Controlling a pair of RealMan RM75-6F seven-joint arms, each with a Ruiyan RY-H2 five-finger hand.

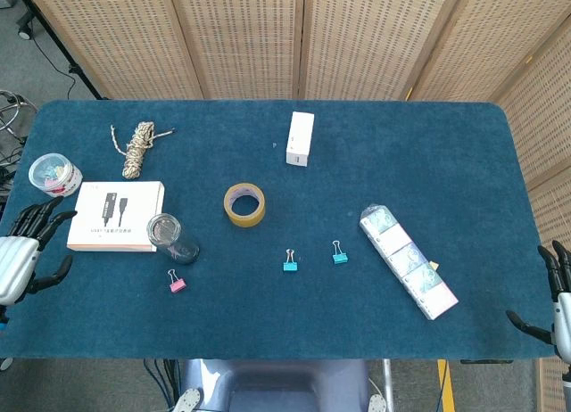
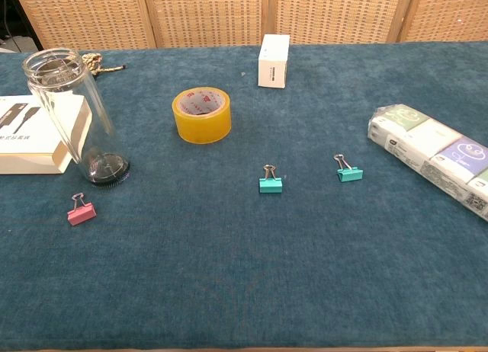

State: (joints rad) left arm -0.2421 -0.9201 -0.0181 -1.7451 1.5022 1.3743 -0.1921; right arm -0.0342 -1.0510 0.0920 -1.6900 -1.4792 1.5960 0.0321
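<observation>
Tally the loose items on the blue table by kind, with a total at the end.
Binder clips: 3 (pink, teal, teal)
Boxes: 2 (flat white box, small upright white box)
Glass jar: 1
Tape roll: 1
Rope bundle: 1
Lidded tub: 1
Tissue multipack: 1
Total: 10

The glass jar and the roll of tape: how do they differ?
The glass jar is clear and stands tall and narrow; the roll of tape is yellow, opaque, low and wide. The jar stands beside a white box; the tape sits alone. Both are round and rest on the blue table.
</observation>
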